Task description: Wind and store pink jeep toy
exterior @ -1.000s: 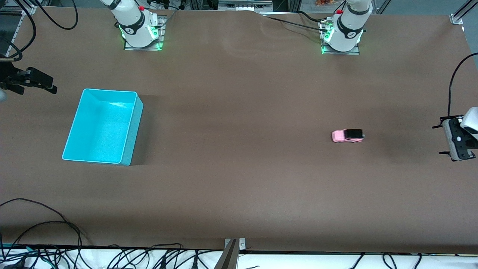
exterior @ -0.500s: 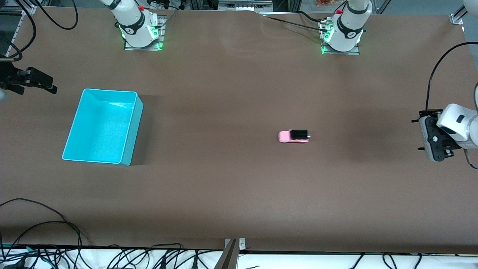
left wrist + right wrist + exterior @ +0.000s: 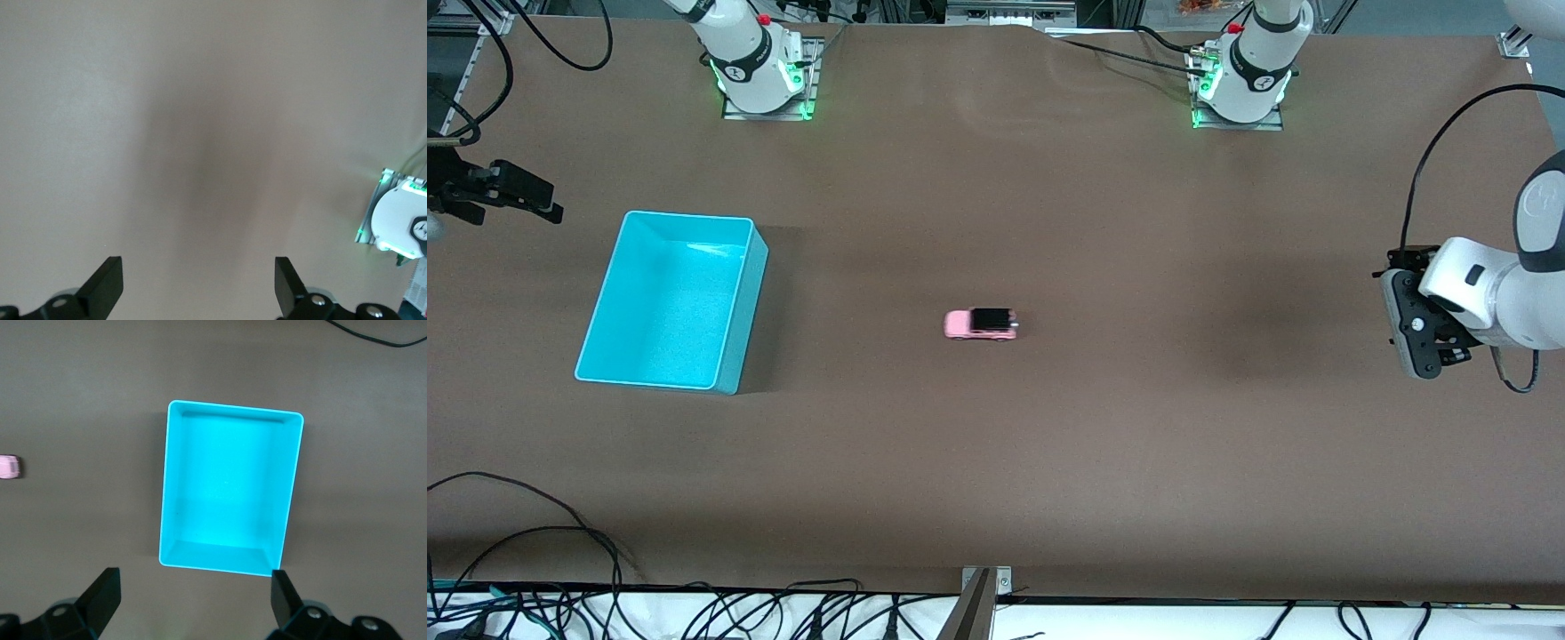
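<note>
The pink jeep toy (image 3: 980, 324) stands on its wheels on the brown table near the middle, with no gripper touching it. Its nose also shows at the edge of the right wrist view as the pink jeep toy (image 3: 9, 467). The empty turquoise bin (image 3: 671, 302) sits toward the right arm's end. My left gripper (image 3: 1409, 324) hangs open over bare table at the left arm's end, and the left gripper (image 3: 198, 273) holds nothing. My right gripper (image 3: 534, 197) is up in the air beside the bin (image 3: 230, 487). The right gripper (image 3: 193, 587) is open and empty.
The two arm bases (image 3: 760, 76) (image 3: 1240, 84) stand along the table's farthest edge. Loose cables (image 3: 560, 551) trail over the nearest edge beside a metal bracket (image 3: 985, 582). The left arm's base (image 3: 400, 227) shows in the left wrist view.
The jeep has rolled across the table from the left arm's end toward the bin. My left gripper has come in over the table from its end. The right arm has not moved.
</note>
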You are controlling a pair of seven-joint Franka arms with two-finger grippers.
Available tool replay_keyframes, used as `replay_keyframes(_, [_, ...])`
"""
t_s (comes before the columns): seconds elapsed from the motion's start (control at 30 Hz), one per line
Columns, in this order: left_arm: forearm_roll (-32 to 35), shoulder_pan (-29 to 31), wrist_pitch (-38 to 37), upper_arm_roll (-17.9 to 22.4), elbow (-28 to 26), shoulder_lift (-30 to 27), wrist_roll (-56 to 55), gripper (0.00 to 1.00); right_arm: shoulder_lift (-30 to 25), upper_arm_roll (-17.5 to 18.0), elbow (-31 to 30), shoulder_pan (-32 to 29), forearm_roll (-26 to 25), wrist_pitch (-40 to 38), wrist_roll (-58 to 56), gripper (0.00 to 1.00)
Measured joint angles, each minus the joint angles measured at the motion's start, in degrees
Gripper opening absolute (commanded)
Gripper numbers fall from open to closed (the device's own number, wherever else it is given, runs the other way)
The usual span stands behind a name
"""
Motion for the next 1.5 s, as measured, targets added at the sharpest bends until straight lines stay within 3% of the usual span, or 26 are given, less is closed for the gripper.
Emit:
replay_keyframes(0.53, [-1.09, -3.69, -1.63, 0.38, -0.14, -4.92, -13.55, 1.0, 0.0, 0.0, 0.0, 0.0, 0.0, 0.0, 0.0, 1.0])
replay_keyframes(0.77, [-3.0, -5.7, 0.52, 4.11, -2.13, -6.54, -17.75, 1.0, 0.0, 0.01, 0.0, 0.0, 0.0, 0.0, 0.0, 1.0])
replay_keyframes(1.07, [-3.47, -6.19, 5.23, 5.07, -8.47, -11.78, -20.61, 1.0, 0.0, 0.05, 0.0, 0.09, 0.0, 0.0, 0.0, 1.0])
replay_keyframes(1.4, [-3.61, -6.73, 12.79, 5.31, -19.76, -20.84, -34.59, 1.0, 0.71, 0.18, -0.02, 1.96, 0.0, -0.86, -0.29, 1.0])
replay_keyframes(1.5, [-3.65, -8.74, 13.47, 7.07, -21.68, -22.55, -39.39, 1.0, 1.36, 0.27, -0.02, 2.56, 0.0, -0.8, -0.36, 1.0])
